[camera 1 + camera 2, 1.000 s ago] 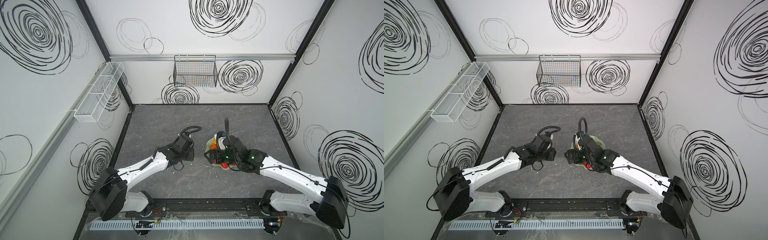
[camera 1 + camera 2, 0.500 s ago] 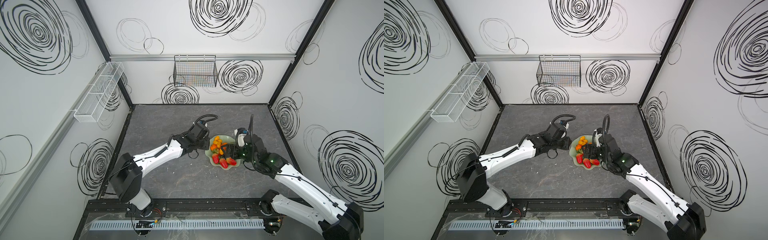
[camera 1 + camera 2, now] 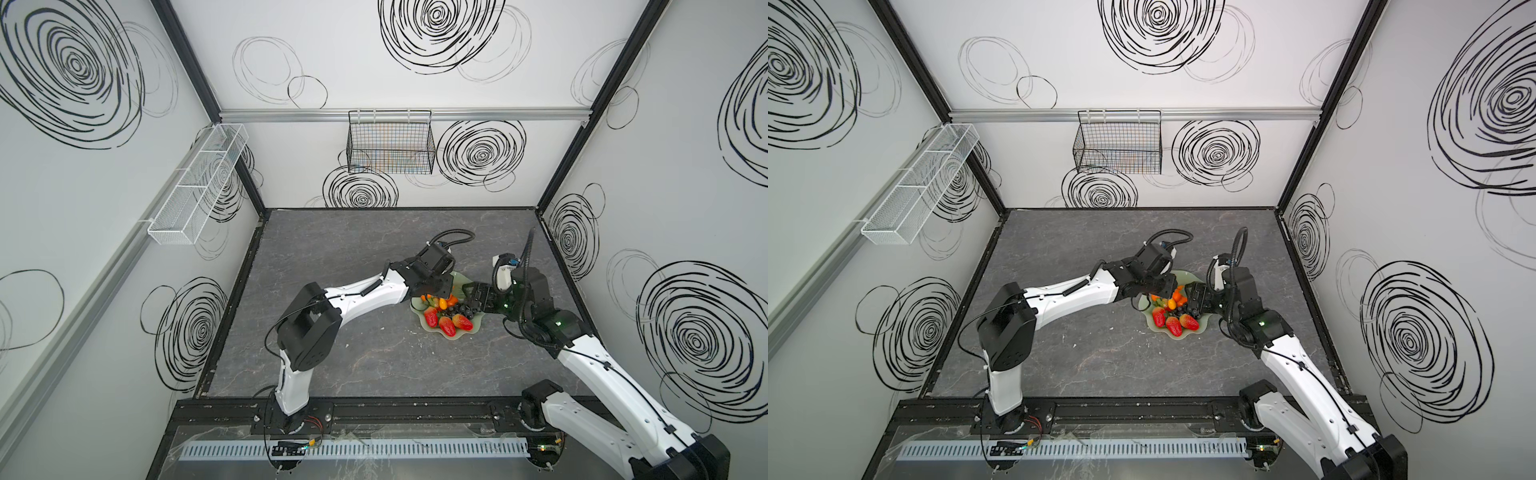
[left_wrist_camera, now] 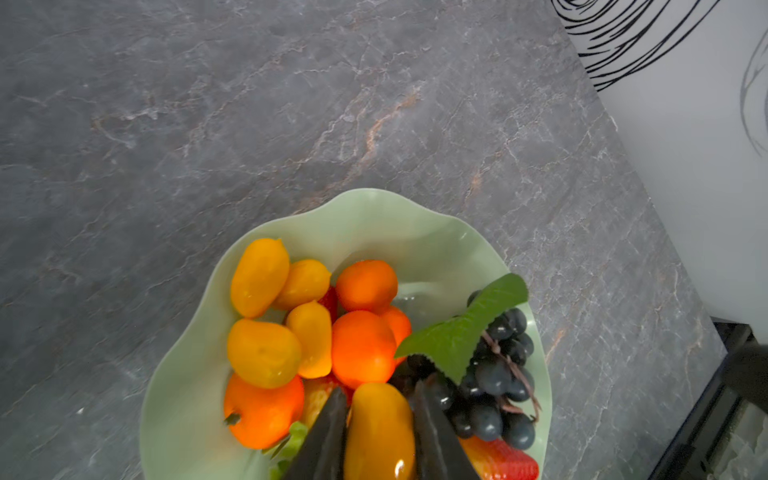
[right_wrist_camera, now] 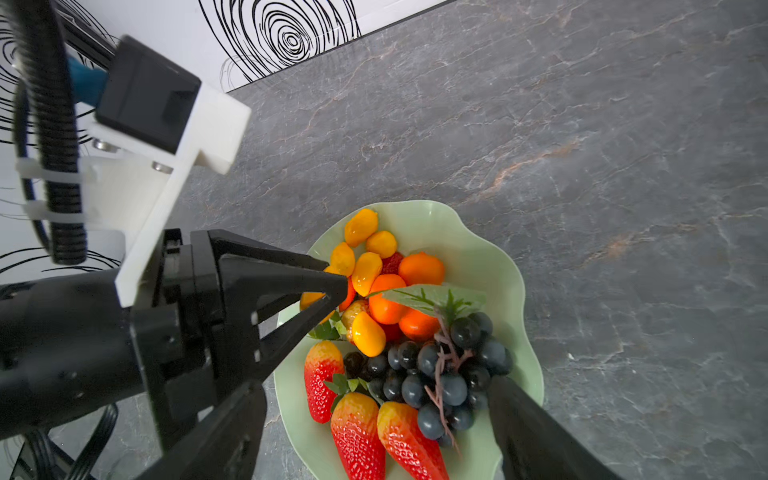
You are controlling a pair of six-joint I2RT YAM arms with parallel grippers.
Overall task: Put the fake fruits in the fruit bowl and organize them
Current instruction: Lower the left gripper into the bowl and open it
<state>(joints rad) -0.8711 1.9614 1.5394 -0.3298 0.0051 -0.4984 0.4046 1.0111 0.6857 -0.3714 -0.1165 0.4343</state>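
left arm swung over to the fruit bowl [image 4: 374, 199], right arm drew back | left gripper [image 4: 380, 395] clamped on a kumquat [image 4: 380, 436]; right gripper [image 5: 374, 384] spread wide, holding nothing | imo set it low; release gently

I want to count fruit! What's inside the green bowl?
Strawberries, tangerines, kumquats and a grape bunch lie in the bowl. Top fruit covers pieces underneath, so no sure count.

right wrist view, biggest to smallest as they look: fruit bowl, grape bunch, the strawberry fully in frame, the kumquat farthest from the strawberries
1. fruit bowl
2. grape bunch
3. strawberry
4. kumquat; it lies farther from the camera, so part of that gap may be nearness
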